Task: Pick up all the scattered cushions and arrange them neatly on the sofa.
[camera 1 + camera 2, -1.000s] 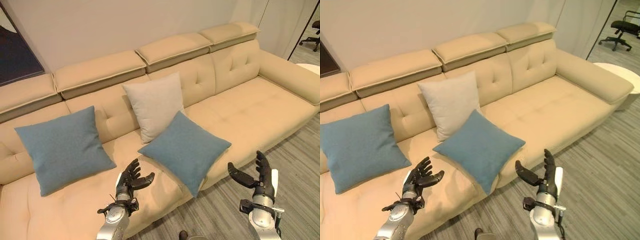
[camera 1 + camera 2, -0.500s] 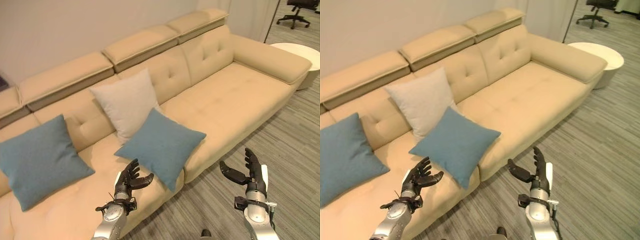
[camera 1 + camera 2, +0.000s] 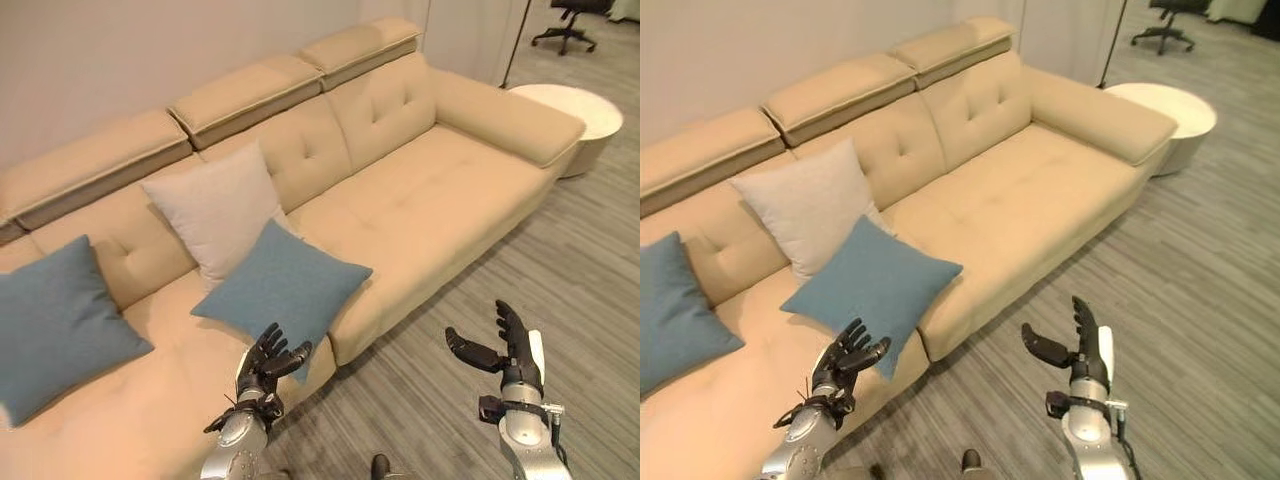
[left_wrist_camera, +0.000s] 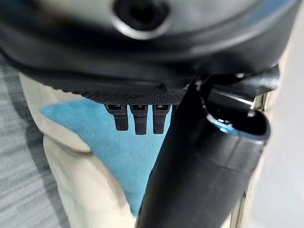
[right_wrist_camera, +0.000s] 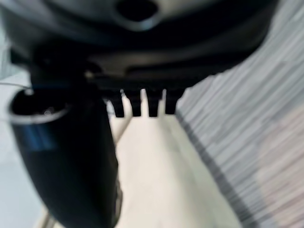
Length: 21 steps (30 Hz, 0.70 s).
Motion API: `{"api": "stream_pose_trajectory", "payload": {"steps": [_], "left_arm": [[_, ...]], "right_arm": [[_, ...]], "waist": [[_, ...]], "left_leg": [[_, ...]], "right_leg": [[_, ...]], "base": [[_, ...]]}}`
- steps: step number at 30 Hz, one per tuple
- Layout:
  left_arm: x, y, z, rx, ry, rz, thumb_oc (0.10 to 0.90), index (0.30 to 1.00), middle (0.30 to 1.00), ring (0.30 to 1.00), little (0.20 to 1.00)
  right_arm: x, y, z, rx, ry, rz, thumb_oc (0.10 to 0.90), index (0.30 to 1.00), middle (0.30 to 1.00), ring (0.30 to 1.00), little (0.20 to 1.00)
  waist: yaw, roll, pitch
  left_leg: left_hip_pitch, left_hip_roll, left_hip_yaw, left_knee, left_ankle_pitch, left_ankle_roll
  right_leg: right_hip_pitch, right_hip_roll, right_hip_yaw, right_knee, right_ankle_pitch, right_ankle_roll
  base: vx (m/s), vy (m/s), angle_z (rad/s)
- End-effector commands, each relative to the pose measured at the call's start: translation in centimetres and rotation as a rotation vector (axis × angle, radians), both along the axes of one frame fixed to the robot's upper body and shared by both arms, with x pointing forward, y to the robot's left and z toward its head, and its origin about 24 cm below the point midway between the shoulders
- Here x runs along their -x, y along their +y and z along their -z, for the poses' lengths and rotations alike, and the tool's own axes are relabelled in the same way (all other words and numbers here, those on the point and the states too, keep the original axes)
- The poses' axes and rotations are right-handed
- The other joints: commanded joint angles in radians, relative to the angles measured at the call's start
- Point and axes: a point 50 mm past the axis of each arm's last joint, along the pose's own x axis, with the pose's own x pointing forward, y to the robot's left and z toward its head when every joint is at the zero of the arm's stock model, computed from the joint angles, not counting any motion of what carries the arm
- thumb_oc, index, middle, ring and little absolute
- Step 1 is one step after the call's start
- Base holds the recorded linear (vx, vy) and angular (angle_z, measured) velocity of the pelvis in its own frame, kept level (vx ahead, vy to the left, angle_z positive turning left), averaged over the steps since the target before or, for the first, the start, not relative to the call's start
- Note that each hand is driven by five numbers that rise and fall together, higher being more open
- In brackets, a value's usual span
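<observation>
Here the left hand [image 3: 268, 360] and right hand [image 3: 510, 345] hover spread and empty; the left wrist view shows the blue cushion [image 4: 123, 152].

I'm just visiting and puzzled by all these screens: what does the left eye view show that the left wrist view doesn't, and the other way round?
The left eye view alone shows the beige cushion, a second blue cushion at the sofa's far left, the round white table and the right robot hand, open. The left wrist view alone gives a close look along the left robot hand. Both show the middle blue cushion on the sofa, overhanging its front edge.
</observation>
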Motion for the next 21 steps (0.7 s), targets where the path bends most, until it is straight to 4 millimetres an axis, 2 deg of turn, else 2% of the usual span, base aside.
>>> {"api": "stream_pose_trajectory", "payload": {"steps": [1,2,4,6,8,10,11,12,13,14,15,16,18,20,21], "left_arm": [[-2.0,2.9,-3.7,-0.040,-0.196,-0.078,0.800,0.900,0.900,0.900,0.900],[-1.5,3.1,-3.2,-0.030,-0.168,-0.100,0.800,0.900,0.900,0.900,0.900],[-1.4,3.2,-2.9,-0.015,-0.153,-0.117,0.800,0.900,0.900,0.900,0.900],[-1.5,3.2,-3.1,-0.004,-0.158,-0.126,0.800,0.900,0.900,0.900,0.900],[-1.5,3.5,-3.3,0.002,-0.166,-0.135,0.800,0.900,0.900,0.900,0.900],[-1.5,3.9,-3.3,-0.005,-0.168,-0.147,0.800,0.900,0.900,0.900,0.900],[-1.5,4.3,-3.2,-0.013,-0.156,-0.163,0.800,0.900,0.900,0.900,0.900],[-1.6,4.3,-3.2,-0.013,-0.157,-0.163,0.800,0.900,0.900,0.900,0.900],[-1.6,4.6,-3.2,-0.028,-0.157,-0.159,0.800,0.900,0.900,0.900,0.900],[-1.8,4.9,-3.2,-0.055,-0.156,-0.150,0.800,0.900,0.900,0.900,0.900],[-2.0,4.9,-3.2,-0.065,-0.157,-0.140,0.800,0.900,0.900,0.900,0.900],[-2.0,4.9,-3.2,-0.065,-0.157,-0.139,0.800,0.900,0.900,0.900,0.900],[-2.2,4.8,-3.3,-0.082,-0.163,-0.118,0.800,0.900,0.900,0.900,0.900],[-2.6,4.5,-3.5,-0.115,-0.171,-0.087,0.800,0.900,0.900,0.900,0.900],[-2.8,4.3,-3.7,-0.125,-0.183,-0.072,0.800,0.900,0.900,0.900,0.900]], "right_arm": [[-3.2,1.5,-5.3,0.058,-0.267,-0.082,0.800,0.900,0.900,0.900,0.900],[-3.5,2.2,-5.2,0.055,-0.268,-0.101,0.800,0.900,0.900,0.900,0.900],[-3.6,2.7,-4.8,0.053,-0.245,-0.136,0.800,0.900,0.900,0.900,0.900],[-3.6,2.9,-4.6,0.053,-0.232,-0.143,0.800,0.900,0.900,0.900,0.900],[-3.9,3.4,-4.4,0.045,-0.225,-0.155,0.800,0.900,0.900,0.900,0.900],[-4.3,3.8,-4.3,0.036,-0.227,-0.162,0.800,0.900,0.900,0.900,0.900],[-4.4,4.0,-4.3,0.032,-0.226,-0.169,0.800,0.900,0.900,0.900,0.900],[-4.4,4.0,-4.3,0.032,-0.226,-0.169,0.800,0.900,0.900,0.900,0.900],[-4.3,3.8,-4.2,0.036,-0.223,-0.164,0.800,0.900,0.900,0.900,0.900],[-3.9,3.2,-4.3,0.049,-0.219,-0.150,0.800,0.900,0.900,0.900,0.900],[-3.8,2.8,-4.3,0.059,-0.214,-0.145,0.800,0.900,0.900,0.900,0.900],[-3.8,2.8,-4.3,0.059,-0.213,-0.145,0.800,0.900,0.900,0.900,0.900],[-3.6,2.1,-4.4,0.085,-0.205,-0.132,0.800,0.900,0.900,0.900,0.900],[-3.3,1.0,-4.5,0.119,-0.194,-0.098,0.800,0.900,0.900,0.900,0.900],[-3.1,0.6,-4.5,0.122,-0.192,-0.081,0.800,0.900,0.900,0.900,0.900]], "waist": [[0.046,0.008,-0.064],[0.058,0.007,-0.064],[0.066,0.001,-0.077],[0.071,-0.009,-0.085],[0.081,-0.028,-0.094],[0.092,-0.038,-0.090],[0.083,-0.025,-0.076],[0.082,-0.025,-0.075],[0.073,-0.016,-0.071],[0.059,-0.004,-0.068],[0.050,-0.004,-0.067],[0.046,-0.005,-0.065],[0.028,-0.003,-0.067],[-0.005,-0.014,-0.069],[-0.015,-0.029,-0.066]], "left_leg": [[-0.054,-0.015,0.060,-0.119,0.064,0.013],[-0.034,-0.035,0.011,-0.142,0.072,0.026],[-0.019,-0.049,-0.032,-0.159,0.077,0.034],[-0.013,-0.050,-0.033,-0.147,0.067,0.042],[0.003,-0.056,-0.035,-0.125,0.038,0.064],[0.028,-0.062,-0.043,-0.108,0.005,0.091],[0.064,-0.049,-0.066,-0.092,-0.012,0.105],[0.063,-0.051,-0.066,-0.091,-0.013,0.105],[0.088,-0.044,-0.089,-0.089,-0.017,0.106],[0.120,-0.036,-0.130,-0.097,-0.023,0.095],[0.124,-0.036,-0.150,-0.096,-0.027,0.085],[0.127,-0.037,-0.155,-0.095,-0.029,0.084],[0.133,-0.031,-0.195,-0.086,-0.039,0.064],[0.154,-0.036,-0.260,-0.083,-0.054,0.046],[0.158,-0.047,-0.288,-0.074,-0.065,0.039]], "right_leg": [[0.118,0.084,0.011,-0.022,-0.058,0.100],[0.134,0.093,0.016,-0.011,-0.077,0.099],[0.136,0.096,0.024,0.007,-0.087,0.099],[0.145,0.091,0.020,0.019,-0.095,0.101],[0.143,0.081,0.014,0.098,-0.096,0.110],[0.104,0.064,0.008,0.269,-0.034,0.160],[0.029,0.045,0.010,0.447,0.066,0.219],[0.026,0.043,0.010,0.453,0.063,0.219],[-0.009,0.027,0.006,0.505,0.074,0.220],[-0.046,-0.017,0.006,0.478,0.055,0.196],[-0.048,-0.039,0.019,0.430,0.034,0.180],[-0.043,-0.041,0.014,0.431,0.030,0.179],[-0.055,-0.078,0.068,0.337,0.028,0.161],[-0.080,-0.085,0.206,0.217,0.087,0.174],[-0.072,-0.078,0.269,0.182,0.111,0.189]], "base": [[0.34,-0.038,0.43],[0.26,0.006,0.06],[0.19,0.014,-0.27],[0.15,0.015,-0.30],[0.19,0.023,-0.02],[0.18,0.036,0.17],[0.15,0.023,0.18],[0.19,-0.009,0.43],[0.21,-0.073,0.56],[0.27,-0.134,0.77],[0.19,-0.125,0.70],[0.11,-0.133,0.75],[0.15,-0.187,0.96],[0.25,-0.244,1.00],[0.19,-0.255,0.87]]}}
